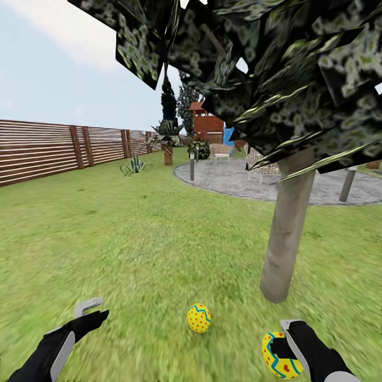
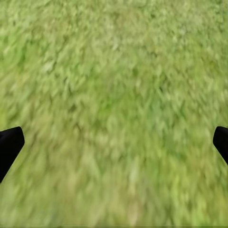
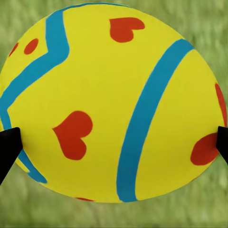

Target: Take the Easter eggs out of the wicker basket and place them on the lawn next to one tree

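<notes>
The right gripper point(image 1: 284, 345) has one Easter egg point(image 1: 277, 355) squeezed between its two fingers. This held egg is yellow with blue bands and red marks. In the right wrist view the held egg point(image 3: 111, 102) looks very big, and a black fingertip point(image 3: 8, 149) touches it on each side. The red marks look like little hearts there. Green grass shows blurry behind it.

A second egg point(image 1: 199, 318) lies on the lawn point(image 1: 132, 239), a little to the left of the right gripper and slightly farther ahead. It is not touching the gripper. It sits between the two grippers.

The tree point(image 1: 289, 223) stands just ahead of the right gripper. Its pale trunk comes up out of the grass, near both eggs. Its dark, blocky leaves hang over the top of the head view.

The left gripper point(image 1: 91, 313) is well to the left of the eggs. Its fingers are wide apart and nothing is in them. In the left wrist view there is only blurry grass point(image 2: 114, 104) between its fingertips point(image 2: 9, 145).

Farther off past the tree is a round grey patio point(image 1: 233, 178) with pale chairs point(image 1: 220, 151). A brown slatted fence point(image 1: 48, 148) runs along the left side.
</notes>
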